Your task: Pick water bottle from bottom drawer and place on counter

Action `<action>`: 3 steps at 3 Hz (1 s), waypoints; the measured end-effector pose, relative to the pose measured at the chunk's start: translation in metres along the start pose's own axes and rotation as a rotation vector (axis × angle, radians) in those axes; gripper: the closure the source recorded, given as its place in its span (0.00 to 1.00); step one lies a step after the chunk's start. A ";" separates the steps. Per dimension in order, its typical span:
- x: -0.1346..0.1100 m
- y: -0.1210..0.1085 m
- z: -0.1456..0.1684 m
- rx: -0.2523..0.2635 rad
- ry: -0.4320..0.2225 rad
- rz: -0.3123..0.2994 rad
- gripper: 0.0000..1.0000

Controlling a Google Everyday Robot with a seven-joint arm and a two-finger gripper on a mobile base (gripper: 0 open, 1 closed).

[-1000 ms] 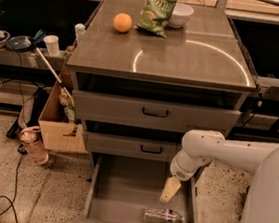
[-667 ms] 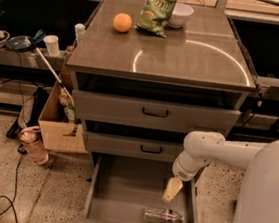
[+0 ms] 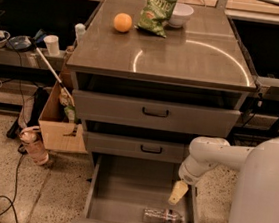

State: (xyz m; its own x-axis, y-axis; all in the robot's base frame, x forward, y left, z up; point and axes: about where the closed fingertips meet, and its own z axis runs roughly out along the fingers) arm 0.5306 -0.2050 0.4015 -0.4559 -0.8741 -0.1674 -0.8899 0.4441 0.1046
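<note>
The bottom drawer (image 3: 120,192) is pulled open below the two closed drawers. The water bottle (image 3: 162,217), clear and crinkled, lies on its side near the drawer's front right corner. My gripper (image 3: 178,192) hangs from the white arm over the drawer's right side, just above and slightly behind the bottle, pointing down and apart from it. The counter (image 3: 186,58) is the brushed-steel top of the cabinet, with shiny arc marks.
On the far part of the counter sit an orange (image 3: 122,22), a green chip bag (image 3: 158,10) and a white bowl (image 3: 181,13). A cardboard box (image 3: 60,122) and a pinkish bottle (image 3: 35,144) stand on the floor at left. A cluttered shelf (image 3: 15,49) is further left.
The gripper and arm have shifted slightly right and a little lower over the drawer. The bottle has not moved.
</note>
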 end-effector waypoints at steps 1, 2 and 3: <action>0.019 0.000 0.029 -0.027 0.011 0.041 0.00; 0.019 0.000 0.029 -0.027 0.011 0.041 0.00; 0.018 0.004 0.024 -0.007 -0.006 0.036 0.00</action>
State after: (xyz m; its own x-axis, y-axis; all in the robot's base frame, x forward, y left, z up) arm 0.5182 -0.2141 0.3756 -0.4881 -0.8562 -0.1696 -0.8726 0.4742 0.1174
